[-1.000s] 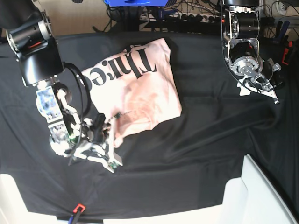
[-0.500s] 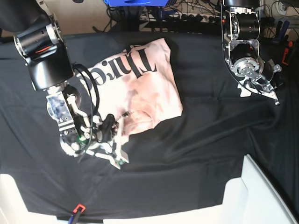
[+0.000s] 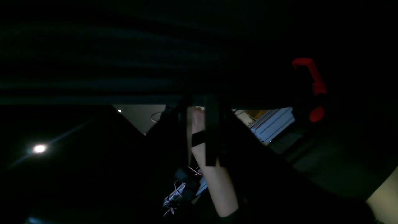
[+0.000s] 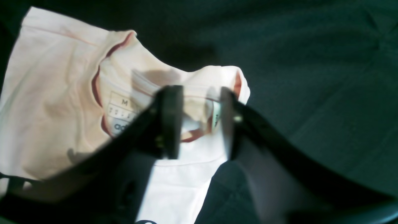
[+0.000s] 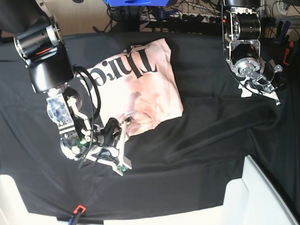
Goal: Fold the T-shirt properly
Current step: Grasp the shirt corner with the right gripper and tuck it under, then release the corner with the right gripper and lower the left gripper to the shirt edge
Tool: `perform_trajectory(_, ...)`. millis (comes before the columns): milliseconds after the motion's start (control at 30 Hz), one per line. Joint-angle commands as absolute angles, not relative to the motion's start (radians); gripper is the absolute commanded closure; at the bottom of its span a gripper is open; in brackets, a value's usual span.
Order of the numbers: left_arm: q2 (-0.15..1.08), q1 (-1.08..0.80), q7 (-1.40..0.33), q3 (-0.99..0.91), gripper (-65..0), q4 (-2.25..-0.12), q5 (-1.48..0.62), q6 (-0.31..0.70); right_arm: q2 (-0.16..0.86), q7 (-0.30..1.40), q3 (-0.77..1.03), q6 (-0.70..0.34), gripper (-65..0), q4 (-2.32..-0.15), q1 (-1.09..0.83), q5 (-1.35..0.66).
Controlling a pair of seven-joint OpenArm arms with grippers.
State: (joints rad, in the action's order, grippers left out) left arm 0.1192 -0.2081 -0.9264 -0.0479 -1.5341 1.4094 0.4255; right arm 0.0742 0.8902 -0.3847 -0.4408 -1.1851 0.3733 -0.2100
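The right end effector [image 4: 197,121] is parted over the T-shirt [image 5: 140,89] collar, gripping nothing; the left one, parked far off, looks nearly closed.

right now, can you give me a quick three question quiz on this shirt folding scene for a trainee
1. True or false: the right gripper has its jaws apart over the neckline of the pink T-shirt.
2. Which size letter shows on the collar label? A) S B) M C) L
3. Fill in: the left gripper hangs over the ____ cloth, away from the shirt.

Key: 1 true; 2 B; 3 black
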Motion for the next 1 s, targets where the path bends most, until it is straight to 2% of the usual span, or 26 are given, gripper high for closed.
perform_trajectory(0, 0.127, -0.202, -0.943, -0.051, -6.4, -1.560, 1.426, 0.415, 0.077, 0.875, -0.381, -0.441, -23.6, -1.231, 0.390, -0.220)
perform_trajectory(367, 0.062, -0.199, -0.941, 0.101, -6.4, -1.624, 1.422, 0.417, 0.219, 0.937, -0.374, -0.441, -24.2, -1.514, 0.251, -0.222)
perform_trajectory(500, 0.024, -0.196, -0.941, 0.199, -6.4, -1.713, 1.277, 0.417, 0.251, 0.937, -0.372, -0.441, -24.1, -1.575, 0.188, -0.222)
perform_trajectory(567, 0.024, -0.197, -0.941, 0.249, -6.4, -1.762, 1.179, 0.417, 0.251, 0.943, -0.323, -0.441, -19.3, -1.580, 0.159, -0.222)
perform_trajectory(667, 0.024, -0.208, -0.943, 0.309, -6.2, -1.817, 1.076, 0.417, 0.242, 0.943, -0.180, -0.441, 0.0, -1.580, 0.104, -0.222)
perform_trajectory(733, 0.025, -0.216, -0.943, 0.341, -6.2, -1.842, 1.030, 0.417, 0.228, 0.943, -0.101, -0.441, -2.0, -1.581, 0.070, -0.222)
perform_trajectory(800, 0.025, -0.216, -0.943, 0.374, -6.2, -1.850, 0.980, 0.417, 0.222, 0.944, -0.025, -0.441, 0.0, -1.581, 0.038, -0.222)
perform_trajectory(967, 0.025, -0.205, -0.941, 0.441, -6.2, -1.851, 0.809, 0.417, 0.222, 0.940, 0.071, -0.441, 0.0, -1.581, -0.031, -0.222)
